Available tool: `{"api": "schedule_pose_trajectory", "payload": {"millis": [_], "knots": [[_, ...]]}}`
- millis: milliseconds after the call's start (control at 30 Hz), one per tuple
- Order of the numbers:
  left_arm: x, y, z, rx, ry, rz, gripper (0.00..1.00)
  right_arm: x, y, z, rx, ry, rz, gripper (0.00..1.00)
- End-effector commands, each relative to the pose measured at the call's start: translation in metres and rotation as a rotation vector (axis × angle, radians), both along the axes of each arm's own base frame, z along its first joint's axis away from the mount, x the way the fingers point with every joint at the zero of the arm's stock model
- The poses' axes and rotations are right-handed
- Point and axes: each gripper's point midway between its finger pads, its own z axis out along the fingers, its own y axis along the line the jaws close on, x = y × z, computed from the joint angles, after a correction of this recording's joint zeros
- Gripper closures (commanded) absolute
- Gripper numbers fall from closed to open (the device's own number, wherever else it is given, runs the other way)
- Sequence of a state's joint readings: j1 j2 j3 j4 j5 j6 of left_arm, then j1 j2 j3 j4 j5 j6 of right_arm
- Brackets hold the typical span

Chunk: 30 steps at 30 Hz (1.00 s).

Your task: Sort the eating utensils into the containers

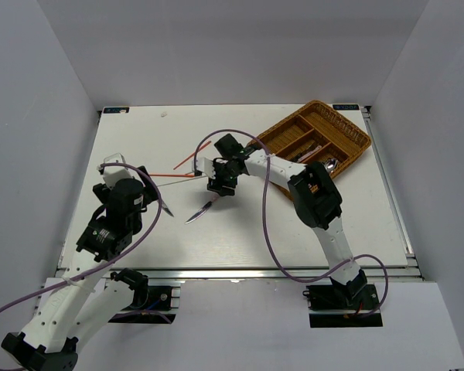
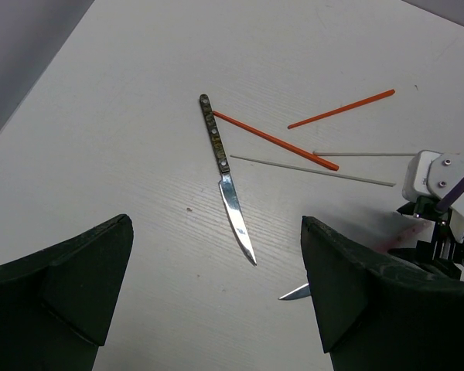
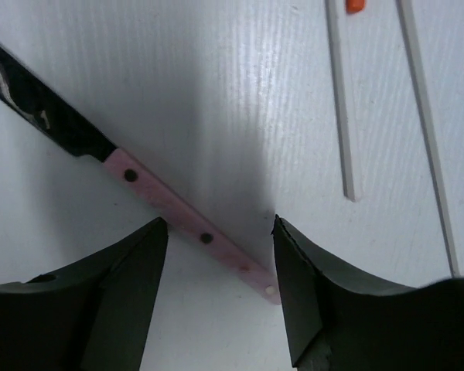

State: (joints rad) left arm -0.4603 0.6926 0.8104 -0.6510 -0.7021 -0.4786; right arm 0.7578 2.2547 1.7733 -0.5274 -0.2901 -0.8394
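2 arms reach over the white table (image 1: pixel 139 232), and the wicker tray (image 1: pixel 342 120) sits at the far right corner, well apart from the loose utensils near the middle. Your right gripper (image 1: pixel 219 189) is the nearer tool. It hangs directly over the pink-handled knife (image 3: pixel 178 209), and the handle passes between its 2 fingers. The long axis of the knife lies diagonal to the gap, so the dark blade points away to 1 side. The jaws are partly open and the pads do not clearly press the handle, so nothing is held. If you close now, I think the knife can twist a little. Your left gripper (image 2: pixel 216 220) is wide open and empty above the dark-handled knife (image 2: pixel 224 182). 2 red chopsticks (image 2: pixel 274 141) and 2 pale chopsticks (image 3: pixel 340 100) lie near.
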Motion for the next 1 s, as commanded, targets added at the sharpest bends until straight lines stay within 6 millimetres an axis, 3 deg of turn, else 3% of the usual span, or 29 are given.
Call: {"api": "schedule_pose_trajectory", "payload": {"millis": [0,100,167,267,300,367,400,500,700,967], "knots": [[0.0,0.0,-0.001,0.002,-0.001,-0.005,0.02,-0.03,-0.025,-0.044,-0.131,0.147,0.036,0.39],[0.0,0.0,0.0,0.0,-0.005,-0.005,0.02,-0.041,-0.031,-0.049,-0.151,0.193,0.021,0.56],[0.0,0.001,0.001,-0.001,-0.008,-0.004,0.02,-0.052,-0.039,-0.055,-0.163,0.226,0.008,0.57],[-0.001,0.001,0.001,-0.003,-0.011,-0.007,0.02,-0.065,-0.041,-0.055,-0.16,0.226,0.007,0.68],[-0.001,0.001,0.002,-0.005,-0.015,-0.007,0.02,-0.076,-0.049,-0.063,-0.183,0.243,0.01,0.73],[-0.001,0.001,0.002,-0.005,-0.015,-0.005,0.02,-0.083,-0.042,-0.061,-0.169,0.197,0.017,0.82],[-0.001,0.001,0.002,-0.004,-0.015,-0.004,0.02,-0.097,-0.048,-0.069,-0.188,0.21,0.029,0.88],[-0.001,0.002,0.002,-0.007,-0.014,-0.003,0.02,-0.104,-0.04,-0.062,-0.144,0.166,0.038,0.96],[-0.003,0.002,0.004,-0.014,-0.026,-0.003,0.02,-0.124,-0.037,-0.048,-0.107,0.147,0.048,1.0],[-0.003,0.002,0.004,-0.015,-0.026,-0.002,0.02,-0.114,-0.011,0.007,0.12,0.149,-0.044,1.0]]}}
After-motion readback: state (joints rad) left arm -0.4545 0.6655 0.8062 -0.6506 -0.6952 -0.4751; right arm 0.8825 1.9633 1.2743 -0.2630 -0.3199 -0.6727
